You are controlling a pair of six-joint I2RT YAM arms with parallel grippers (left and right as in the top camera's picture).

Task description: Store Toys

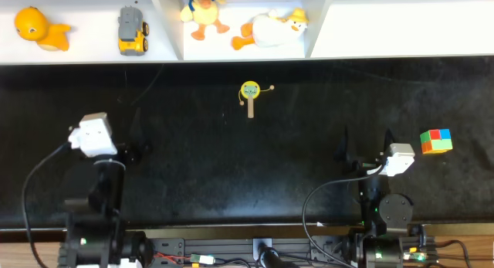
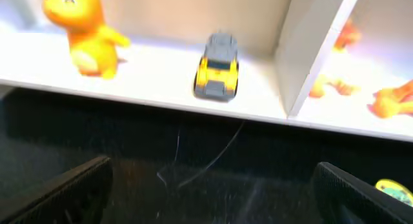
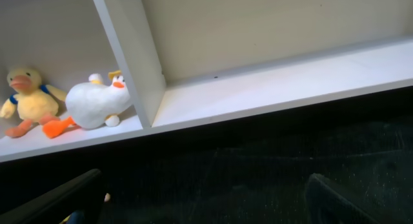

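Facing the shelf (image 1: 386,28), left gripper (image 2: 213,198), right gripper (image 3: 200,204), both spread wide

Black, faintly scratched table (image 1: 201,175) spanning the whole width, with a white shelf unit (image 1: 401,28) standing along its far edge, split by upright white dividers (image 3: 129,56) into open compartments backed by a plain pale panel (image 3: 258,24)

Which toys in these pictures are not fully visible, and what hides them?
Top view: yellow duck, head cut off by the top edge.
Left wrist view: orange plush, head cut off by the picture's edge.
Left wrist view: rattle, cut off by the picture's edge and blurred.
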